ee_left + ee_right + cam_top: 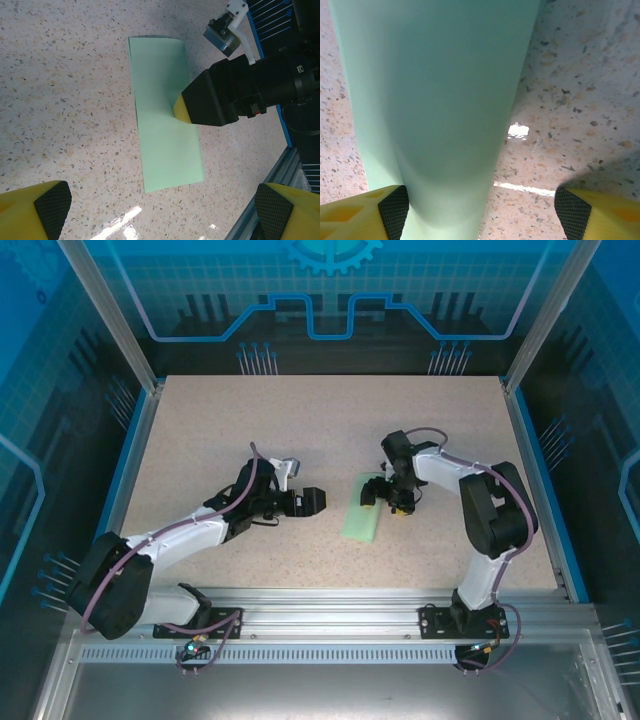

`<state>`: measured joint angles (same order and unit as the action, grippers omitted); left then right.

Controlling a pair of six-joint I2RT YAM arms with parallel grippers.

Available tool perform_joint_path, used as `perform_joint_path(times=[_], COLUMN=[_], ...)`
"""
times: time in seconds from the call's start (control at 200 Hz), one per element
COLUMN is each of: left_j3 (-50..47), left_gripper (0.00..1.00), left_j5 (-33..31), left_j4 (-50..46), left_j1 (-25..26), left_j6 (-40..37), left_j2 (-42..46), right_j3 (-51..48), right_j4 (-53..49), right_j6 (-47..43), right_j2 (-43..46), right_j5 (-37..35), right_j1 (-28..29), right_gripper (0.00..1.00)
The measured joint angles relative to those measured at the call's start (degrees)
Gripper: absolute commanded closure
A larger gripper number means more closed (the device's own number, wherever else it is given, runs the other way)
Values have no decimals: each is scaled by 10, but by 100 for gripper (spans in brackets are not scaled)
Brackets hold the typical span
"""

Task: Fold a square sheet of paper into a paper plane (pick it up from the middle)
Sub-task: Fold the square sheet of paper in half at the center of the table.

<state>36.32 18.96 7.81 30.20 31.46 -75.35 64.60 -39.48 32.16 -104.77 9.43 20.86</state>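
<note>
— Mint-green sheet (165,115), halved, flat on bench (200,440) beneath right end effector (483,207): wide, one pad (394,207) touching. Creasing, seemingly.
— Left end effector (308,500) wide, empty, alongside. Next, likely: unfold, fold corners inward.

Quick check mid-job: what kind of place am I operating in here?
Most likely an enclosed lab or demo robot cell: a speckled tabletop, aluminium frame rails at the near edge, and blue circuit-patterned wall panels around it.

The right fingers (180,111) touch the folded mint-green paper (162,140) lying on the speckled table (60,75).
</note>
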Motion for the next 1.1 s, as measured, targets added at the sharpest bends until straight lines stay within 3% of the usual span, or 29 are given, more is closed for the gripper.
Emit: perform_joint_path(times=[0.735, 0.92, 1.1], left_j3=[12, 60, 130], left_gripper=[5, 46, 100], left_j5=[0, 3, 14], left_j4=[-5, -35, -57], left_j1=[0, 1, 13], left_j6=[1, 9, 20], left_j2=[-19, -69, -153], right_j3=[23, 26, 26], right_j4=[-27, -31, -31], right_j6=[0, 0, 0], right_j2=[-19, -21, -21], right_j5=[-18, -18, -20], right_j1=[7, 7, 8], right_gripper=[18, 18, 18])
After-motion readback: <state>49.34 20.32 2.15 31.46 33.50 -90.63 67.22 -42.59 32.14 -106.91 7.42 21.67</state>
